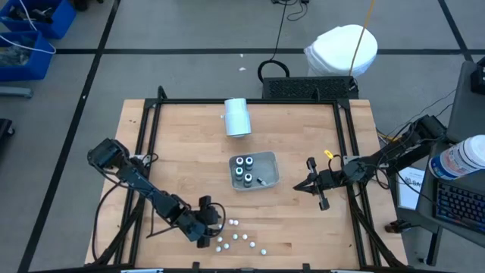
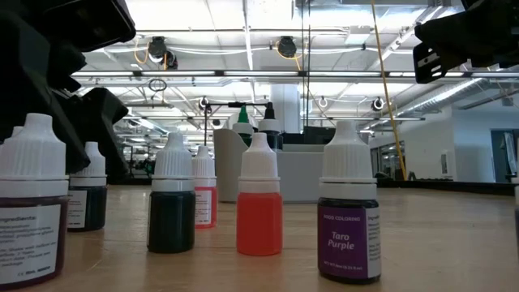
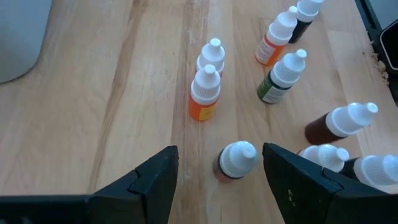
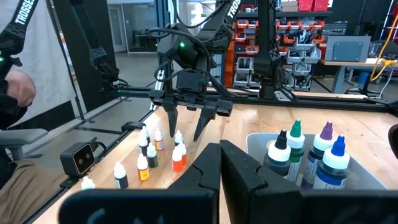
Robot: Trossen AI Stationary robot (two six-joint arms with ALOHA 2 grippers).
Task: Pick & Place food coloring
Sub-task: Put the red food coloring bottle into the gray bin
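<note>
Tabletop (image 1: 189, 152) from above: we've got the left gripper (image 1: 206, 225) low at the near edge, right beside a scatter of small bottles (image 1: 241, 239). Four bigger bottles (image 1: 244, 168) stand in the grey tray (image 1: 267, 161) mid-table, a white cylinder (image 1: 237, 117) lies beyond it, and the right gripper (image 1: 309, 184) waits just right of the tray.

Down at table height we're nose to nose with the bottles: a purple one (image 2: 349, 219) labelled Taro Purple, a red one (image 2: 259, 199), a dark green one (image 2: 172, 198), with the tray behind them.

Left wrist view now, and we see the fingers (image 3: 155, 180) spread wide, a white-capped bottle (image 3: 234, 160) standing between them untouched. An orange bottle (image 3: 204, 93) stands just beyond, more past it.

Right wrist view: this arm's own fingers (image 4: 208, 168) are pressed together, holding nothing. Ahead, we see the left gripper (image 4: 185, 127) open over the small bottles (image 4: 152, 155), and the tray's bottles (image 4: 308, 155) close by.
</note>
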